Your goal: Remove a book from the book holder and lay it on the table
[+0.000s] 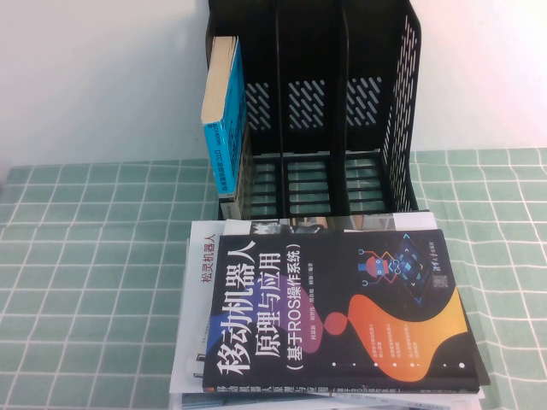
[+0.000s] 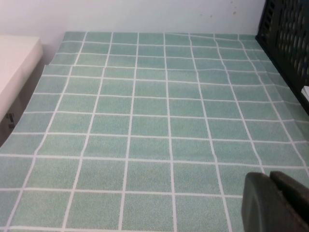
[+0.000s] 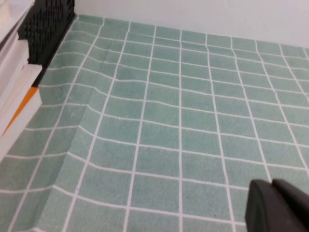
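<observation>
The book [image 1: 342, 307], black-covered with a big white title and orange and pink blobs, lies flat on the table [image 1: 85, 256] on top of a stack of white books. It rests just in front of the book holder [image 1: 316, 111], two of whose three slots stand empty. Neither gripper appears in the high view. My left gripper [image 2: 269, 176] hangs shut and empty over bare cloth, with the book holder [image 2: 285, 34] off to one side. My right gripper [image 3: 271, 182] is also shut on nothing over the cloth, away from the book holder [image 3: 46, 24].
A thick blue-spined book [image 1: 224, 120] stands upright against the holder's left wall. White books [image 1: 201, 282] lie under the black one; their page edges [image 3: 14, 87] show in the right wrist view. A white surface [image 2: 14, 63] borders the cloth. The cloth is wrinkled [image 3: 82, 130].
</observation>
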You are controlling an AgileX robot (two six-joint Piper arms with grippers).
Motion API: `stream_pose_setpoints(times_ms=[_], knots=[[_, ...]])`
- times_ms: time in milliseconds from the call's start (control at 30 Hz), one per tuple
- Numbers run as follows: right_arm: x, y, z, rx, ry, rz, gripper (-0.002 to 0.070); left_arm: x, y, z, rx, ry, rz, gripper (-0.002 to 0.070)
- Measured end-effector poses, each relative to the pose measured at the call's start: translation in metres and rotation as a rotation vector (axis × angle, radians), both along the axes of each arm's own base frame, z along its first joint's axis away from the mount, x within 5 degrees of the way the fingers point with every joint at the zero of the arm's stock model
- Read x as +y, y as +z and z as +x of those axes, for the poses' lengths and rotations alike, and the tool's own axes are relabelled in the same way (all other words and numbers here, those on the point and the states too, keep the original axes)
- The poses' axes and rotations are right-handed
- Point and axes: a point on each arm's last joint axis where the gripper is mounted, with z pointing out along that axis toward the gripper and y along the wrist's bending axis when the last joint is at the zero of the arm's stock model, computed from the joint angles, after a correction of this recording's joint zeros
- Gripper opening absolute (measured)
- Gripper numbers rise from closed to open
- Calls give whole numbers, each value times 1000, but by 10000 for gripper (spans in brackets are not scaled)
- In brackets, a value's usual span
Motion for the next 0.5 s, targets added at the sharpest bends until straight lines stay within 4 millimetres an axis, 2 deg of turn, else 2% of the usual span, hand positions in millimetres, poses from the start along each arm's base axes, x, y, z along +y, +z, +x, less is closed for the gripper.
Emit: stream_pose_setpoints(times_ms=[500], knots=[[0,0,0,0,-2,11,-2,0,0,0,0,0,0,-3]])
